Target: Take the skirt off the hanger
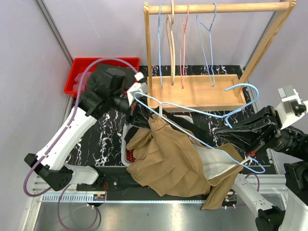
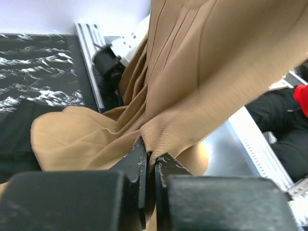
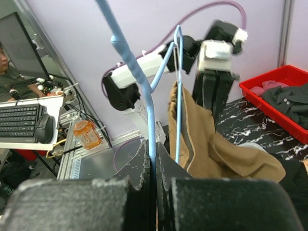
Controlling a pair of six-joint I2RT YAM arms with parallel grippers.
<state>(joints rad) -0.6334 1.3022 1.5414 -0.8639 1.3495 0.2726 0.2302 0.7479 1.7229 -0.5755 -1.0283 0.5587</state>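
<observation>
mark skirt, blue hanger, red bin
skirt (image 1: 163, 154), top external view, on the middle of the tan fabric.
blue hanger (image 3: 150, 125), right wrist view, on the wire just above the pincer.
red bin (image 3: 276, 114), right wrist view, on its near wall.

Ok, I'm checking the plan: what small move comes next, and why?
Probably pull the left hand away from the right hand, drawing the skirt over the hanger while the right holds steady. The left hand pinches skirt cloth, the right clamps the hanger wire, and the skirt drapes over it.
</observation>
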